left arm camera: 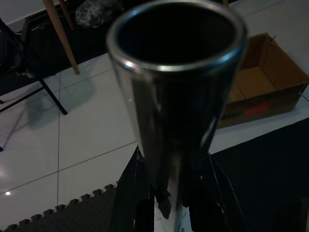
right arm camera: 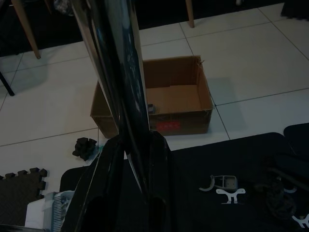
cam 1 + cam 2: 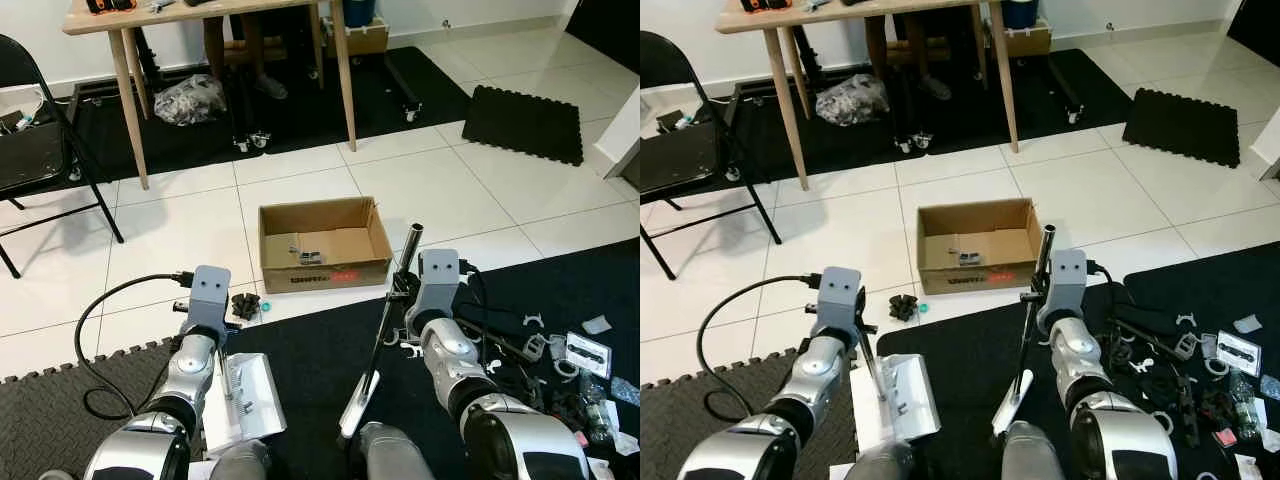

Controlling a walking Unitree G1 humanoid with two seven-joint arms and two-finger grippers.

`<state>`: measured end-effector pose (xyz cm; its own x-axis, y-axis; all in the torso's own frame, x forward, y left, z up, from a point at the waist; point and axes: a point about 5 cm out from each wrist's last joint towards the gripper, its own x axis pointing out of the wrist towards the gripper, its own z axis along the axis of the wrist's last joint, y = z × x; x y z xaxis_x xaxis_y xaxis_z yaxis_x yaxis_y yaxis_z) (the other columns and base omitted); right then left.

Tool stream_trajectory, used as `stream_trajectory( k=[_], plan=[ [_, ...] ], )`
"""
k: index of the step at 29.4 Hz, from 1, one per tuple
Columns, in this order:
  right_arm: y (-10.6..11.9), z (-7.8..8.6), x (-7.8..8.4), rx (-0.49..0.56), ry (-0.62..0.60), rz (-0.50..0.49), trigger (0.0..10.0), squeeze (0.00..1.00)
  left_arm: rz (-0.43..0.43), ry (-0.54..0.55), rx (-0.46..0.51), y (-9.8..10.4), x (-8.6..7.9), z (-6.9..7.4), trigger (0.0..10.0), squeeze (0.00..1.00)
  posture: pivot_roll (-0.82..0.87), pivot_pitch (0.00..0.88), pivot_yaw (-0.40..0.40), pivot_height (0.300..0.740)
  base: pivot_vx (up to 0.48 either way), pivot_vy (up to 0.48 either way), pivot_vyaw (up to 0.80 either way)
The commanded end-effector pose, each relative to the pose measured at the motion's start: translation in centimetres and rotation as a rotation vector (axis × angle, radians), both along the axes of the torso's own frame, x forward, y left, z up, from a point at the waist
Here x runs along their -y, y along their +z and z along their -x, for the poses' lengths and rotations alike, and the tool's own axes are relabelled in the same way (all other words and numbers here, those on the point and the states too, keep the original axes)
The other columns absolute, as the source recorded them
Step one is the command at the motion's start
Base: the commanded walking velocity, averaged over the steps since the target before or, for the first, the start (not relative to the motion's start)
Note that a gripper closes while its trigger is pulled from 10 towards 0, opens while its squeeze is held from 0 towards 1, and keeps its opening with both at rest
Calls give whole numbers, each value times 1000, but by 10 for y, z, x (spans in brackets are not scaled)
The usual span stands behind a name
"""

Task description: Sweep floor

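Note:
My left gripper (image 1: 169,198) is shut on the shiny metal handle tube (image 1: 174,92) of a white dustpan (image 3: 250,395), which rests on the black mat close in front of me. My right gripper (image 2: 128,188) is shut on the metal pole (image 3: 398,285) of a broom; the pole slants down to a white end piece (image 3: 358,405) over the mat. A small black clump of debris (image 3: 243,305) with a teal bit lies on the white tiles between the dustpan and an open cardboard box (image 3: 322,245).
A black mat (image 3: 320,360) and a grey foam mat (image 3: 50,420) lie under me. Loose white clips and parts (image 3: 560,350) litter the right. A wooden table (image 3: 130,100), a folding chair (image 3: 35,150) and another mat (image 3: 525,120) stand farther off. A black cable (image 3: 95,320) loops at left.

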<state>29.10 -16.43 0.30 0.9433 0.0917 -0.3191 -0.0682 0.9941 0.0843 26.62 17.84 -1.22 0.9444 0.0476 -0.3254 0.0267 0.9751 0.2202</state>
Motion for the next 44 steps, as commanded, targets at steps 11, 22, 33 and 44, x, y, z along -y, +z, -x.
stream_trajectory(
  k=[11,22,33,44],
  plan=[
    [-11,10,-1,-59,5,7,10000,0,-65,67,-135,-20,-19,21,10000,0,-24,0,45,740,0,0,0],
    [-11,10,-1,-62,1,8,10000,0,-70,66,-137,-20,-19,21,10000,0,-24,0,44,740,0,0,0],
    [-11,9,-1,-61,-5,7,10000,0,-71,71,-137,-19,-19,20,10000,0,-24,1,44,740,0,0,0],
    [-11,9,-1,-62,-6,6,10000,0,-75,72,-138,-19,-19,20,10000,0,-23,2,44,740,0,0,0]
  ],
)
